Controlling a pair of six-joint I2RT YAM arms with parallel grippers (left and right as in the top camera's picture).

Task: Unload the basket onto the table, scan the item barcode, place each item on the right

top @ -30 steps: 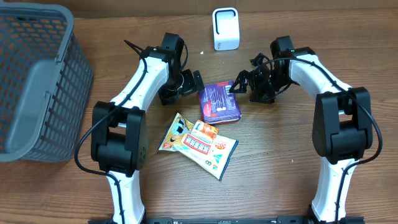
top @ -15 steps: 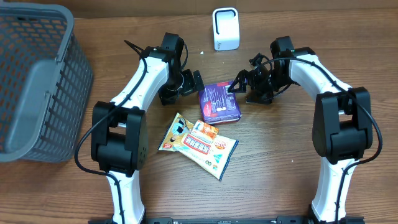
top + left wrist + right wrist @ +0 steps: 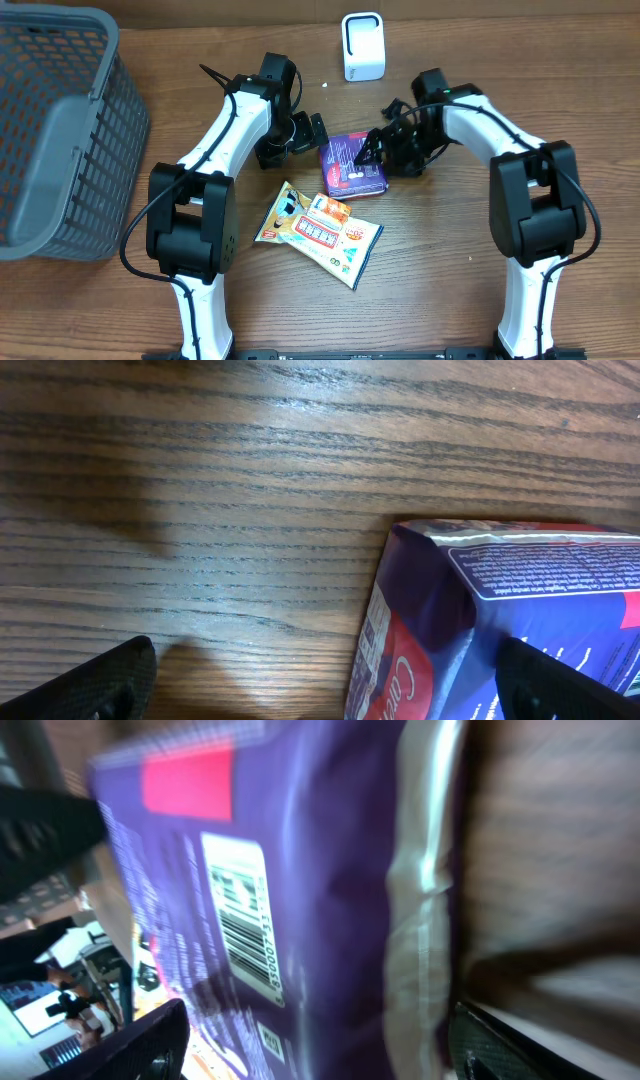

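View from above of a wooden counter (image 3: 440,290) with two white-and-black robot arms reaching in from the near edge. A purple packet (image 3: 352,166) lies flat near the middle of the counter, between the two arms. Just in front of it lies a colourful snack packet (image 3: 318,232), angled, its upper corner near the purple packet's front edge. A small white scanner (image 3: 361,46) stands upright at the far edge of the counter, well apart from the purple packet. A grey plastic basket (image 3: 60,130) sits at the far left.

The left hand (image 3: 303,132) hangs just beside the purple packet's left end. Its fingers are spread wide. The left wrist view shows one black fingertip over bare wood and the other over the packet's end, gripping nothing.

The right hand (image 3: 373,150) is at the packet's upper right corner, low over it. In the right wrist view its two black fingers (image 3: 150,1045) stand spread apart with the purple packet filling the space between them. That view is blurred, so it is unclear whether either finger touches the wrapper. A white label with a barcode (image 3: 245,935) shows on the packet's upward face, beside a red patch, with the crimped seam along one side.
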